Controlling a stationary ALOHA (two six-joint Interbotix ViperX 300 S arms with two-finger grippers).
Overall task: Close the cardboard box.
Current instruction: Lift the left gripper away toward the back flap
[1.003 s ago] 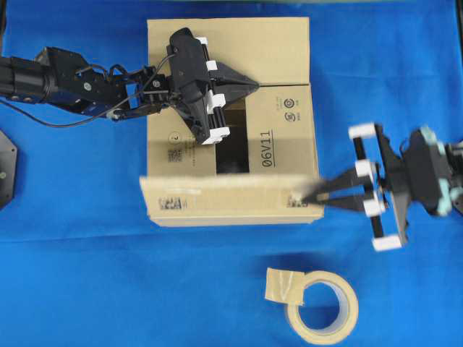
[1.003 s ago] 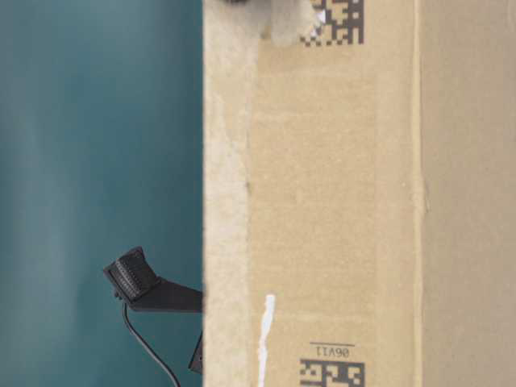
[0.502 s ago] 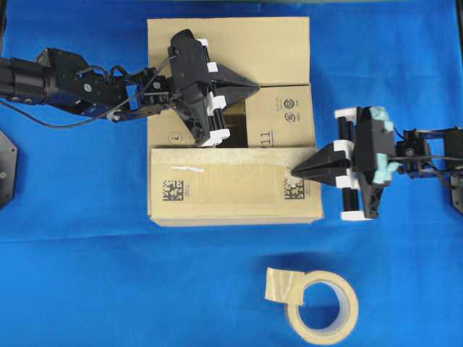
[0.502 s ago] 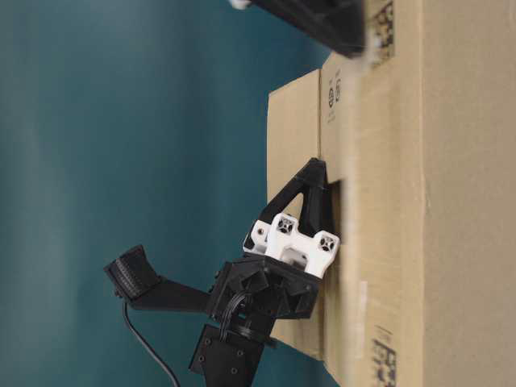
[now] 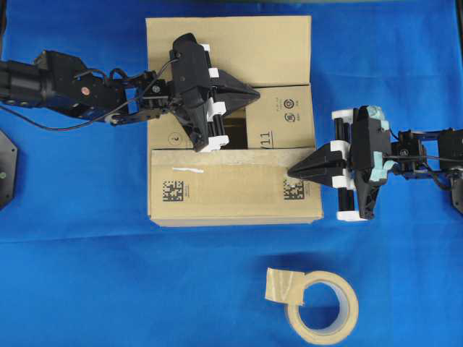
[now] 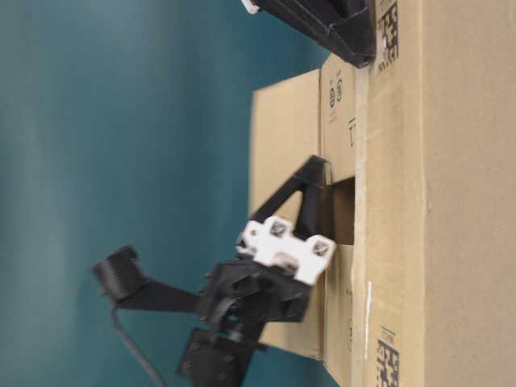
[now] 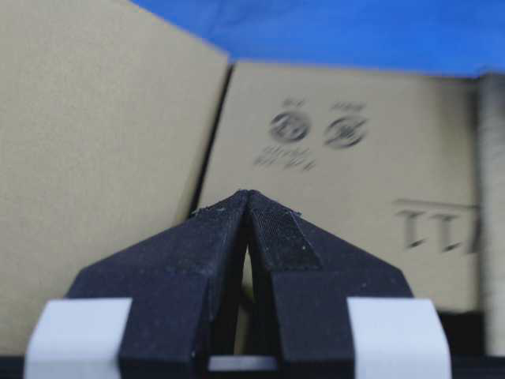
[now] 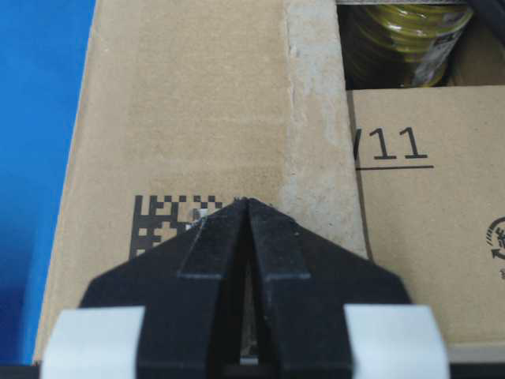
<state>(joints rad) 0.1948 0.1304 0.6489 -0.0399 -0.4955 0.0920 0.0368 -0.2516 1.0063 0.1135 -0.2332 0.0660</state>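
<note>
A beige tape roll (image 5: 322, 305) is seen nearest, lying on the blue bench (image 5: 87, 289) apart from the box. Beyond it, the cardboard box (image 5: 231, 191) is located at mid-bench. Its near flap (image 5: 217, 189) is folded down flat. The right hand (image 5: 291, 172), fingers pressed together with nothing between them, is positioned with its tip at that flap's right end, over the QR mark (image 5: 293, 189). Farther back, a dark opening (image 5: 235, 135) is left uncovered between the flaps. The left hand (image 5: 257, 90), likewise pressed together and empty, is placed over the seam at the far flap (image 5: 249, 47).
</note>
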